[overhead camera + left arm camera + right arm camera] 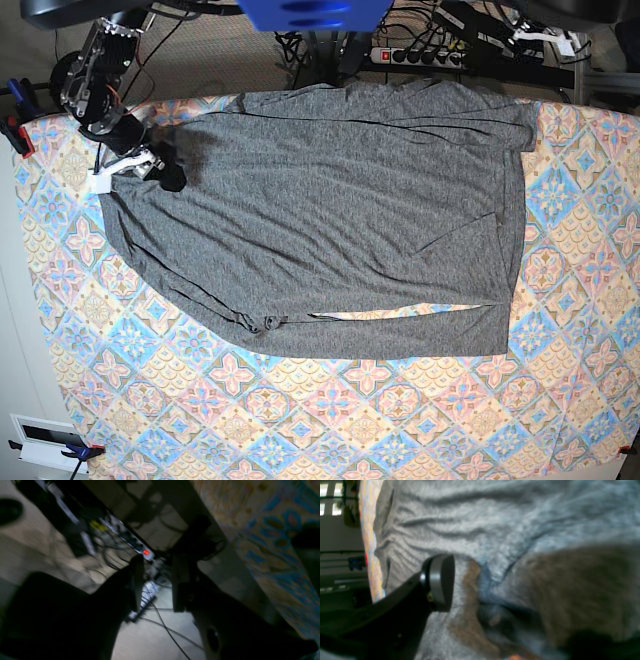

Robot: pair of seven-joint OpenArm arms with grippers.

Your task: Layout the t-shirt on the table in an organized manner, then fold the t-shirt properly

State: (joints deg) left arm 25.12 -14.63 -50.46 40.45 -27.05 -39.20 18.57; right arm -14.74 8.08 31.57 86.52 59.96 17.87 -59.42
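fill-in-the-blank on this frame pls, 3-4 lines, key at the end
1. The t-shirt lies spread on the ____-patterned table.
2. In the base view the right gripper sits at the shirt's ____ edge.
3. The left gripper hangs off the table, over a floor strewn with ____.
4. The power strip on that floor shows a small ____ light.

Missing words: tile; left; cables; red

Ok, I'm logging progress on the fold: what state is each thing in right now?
t-shirt: spread over the table, wrinkled, bottom strip folded up.
table: covered by patterned cloth, bearing the shirt.
right gripper: open, at the shirt's edge.
left gripper: jaws apart, empty, off the table.
power strip: switch lit red.
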